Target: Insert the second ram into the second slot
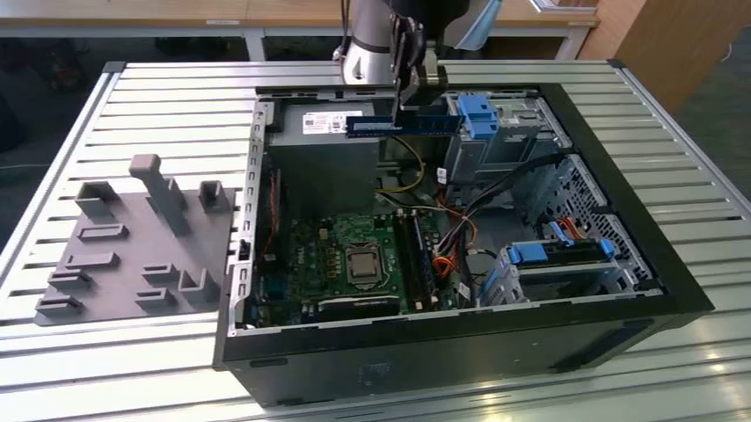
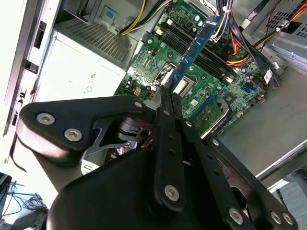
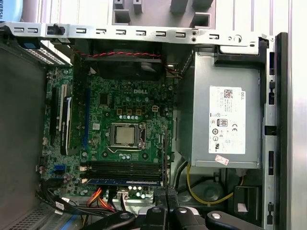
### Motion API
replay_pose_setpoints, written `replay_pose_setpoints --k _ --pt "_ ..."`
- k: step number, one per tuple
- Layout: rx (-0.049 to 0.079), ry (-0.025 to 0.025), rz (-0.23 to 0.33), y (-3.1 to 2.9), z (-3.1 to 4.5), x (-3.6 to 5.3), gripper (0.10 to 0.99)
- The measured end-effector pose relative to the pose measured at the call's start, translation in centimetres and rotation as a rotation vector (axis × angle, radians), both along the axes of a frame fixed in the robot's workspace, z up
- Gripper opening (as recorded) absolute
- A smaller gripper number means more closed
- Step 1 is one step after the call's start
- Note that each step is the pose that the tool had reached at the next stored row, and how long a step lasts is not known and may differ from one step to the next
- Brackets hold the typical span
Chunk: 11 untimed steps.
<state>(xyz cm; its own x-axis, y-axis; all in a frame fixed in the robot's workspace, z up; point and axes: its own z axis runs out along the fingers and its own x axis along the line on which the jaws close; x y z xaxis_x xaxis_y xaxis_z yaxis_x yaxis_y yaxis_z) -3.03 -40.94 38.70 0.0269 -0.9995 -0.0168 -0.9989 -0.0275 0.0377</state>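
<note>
The hand (image 1: 406, 110) is pinched narrow on the blue memory stick (image 1: 373, 127). It holds the stick near the middle of its top edge, so the stick hangs level with its contact edge down. In the exterior view it hangs high over the far end of the open computer case (image 1: 657, 264), which lies on the slatted worktop (image 1: 164, 97). The stick is above the edge of the power supply (image 1: 323, 145) and touches nothing but the hand.

The memory slots (image 1: 418, 255) lie well below on the green board (image 1: 311, 251), toward the near end of the case. They run from near to far. The stick's long axis runs from the exterior view's left to its right, so it looks to lie about crosswise to them.

In the first wrist view one slot carries a blue strip (image 3: 122, 182), probably a stick already seated. The dark slots just beside it look open.
</note>
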Motion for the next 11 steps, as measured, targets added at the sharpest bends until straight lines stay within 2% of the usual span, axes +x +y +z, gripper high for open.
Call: replay_pose_setpoints --k 11 --pt "0.0 0.0 0.0 -1.06 0.0 0.0 0.122"
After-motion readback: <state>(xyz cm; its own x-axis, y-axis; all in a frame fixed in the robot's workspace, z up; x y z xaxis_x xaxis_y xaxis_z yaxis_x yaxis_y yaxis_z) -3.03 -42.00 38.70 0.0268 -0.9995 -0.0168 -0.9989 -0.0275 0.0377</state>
